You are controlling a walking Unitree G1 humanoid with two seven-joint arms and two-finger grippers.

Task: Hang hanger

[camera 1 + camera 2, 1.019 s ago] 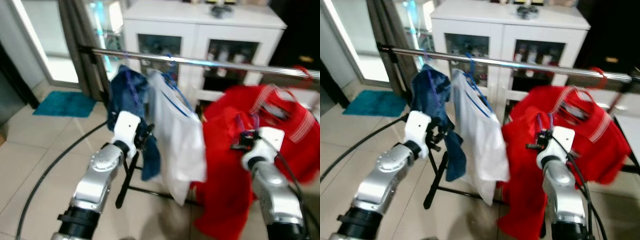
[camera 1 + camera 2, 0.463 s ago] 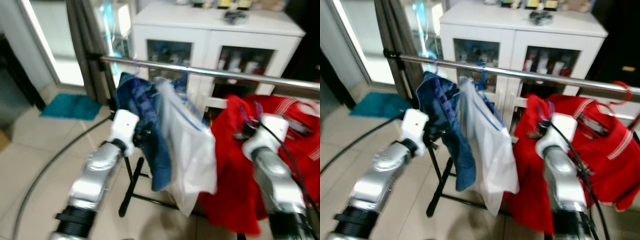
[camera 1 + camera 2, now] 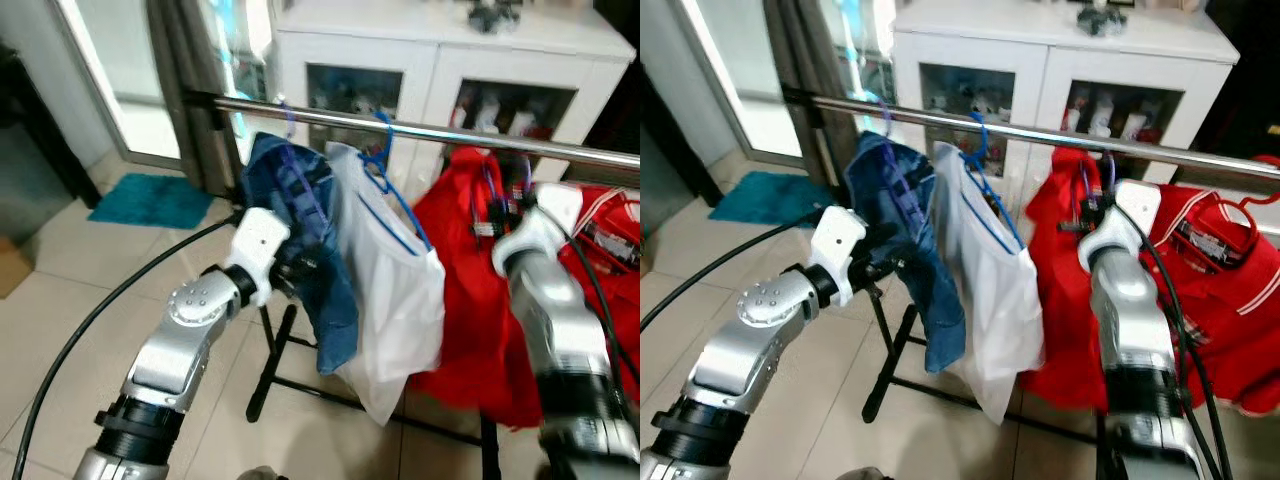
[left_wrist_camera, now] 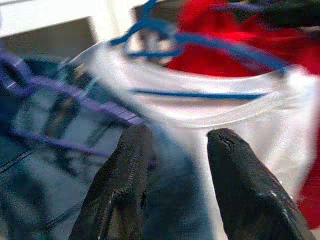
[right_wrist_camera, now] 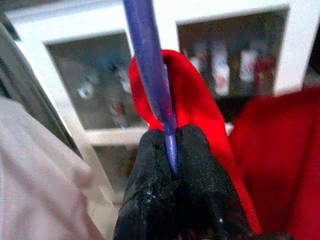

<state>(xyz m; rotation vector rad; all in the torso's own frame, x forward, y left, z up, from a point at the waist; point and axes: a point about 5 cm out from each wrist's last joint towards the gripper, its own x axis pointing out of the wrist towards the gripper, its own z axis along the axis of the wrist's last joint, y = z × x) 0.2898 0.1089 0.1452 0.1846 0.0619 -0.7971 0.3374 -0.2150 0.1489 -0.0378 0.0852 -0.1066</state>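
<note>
Closest to me, the left gripper (image 4: 172, 150) is raised against the blue denim garment (image 3: 305, 215), its two black fingers (image 4: 122, 170) spread apart with denim cloth lying between them, holding nothing. A black cable (image 3: 95, 320) curves across the pale tiled floor (image 3: 60, 300) beside that arm.

On the other side, the right gripper (image 5: 172, 165) has its fingertips pressed tight together on the thin purple hanger (image 5: 150, 65) that carries a red garment (image 3: 465, 260). That hanger is held up just below the metal rail (image 3: 400, 127); whether its hook is over the rail I cannot tell.

Along the rail, the denim hangs nearest the robot's left end on its own purple hanger, then a white shirt (image 3: 395, 300) on a blue hanger (image 3: 385, 165), touching the denim. The white shirt hangs a little apart from the red garment. Farther toward the robot's right, another red garment with white stripes (image 3: 1220, 260) sags lower. The rack's black legs (image 3: 270, 360) stand under the clothes.

Behind the rail is a white cabinet (image 3: 430, 70) with glass doors and small items inside. Off to the robot's left, a teal mat (image 3: 145, 200) lies on the floor by a bright doorway (image 3: 120, 70) and a grey curtain (image 3: 185, 90).
</note>
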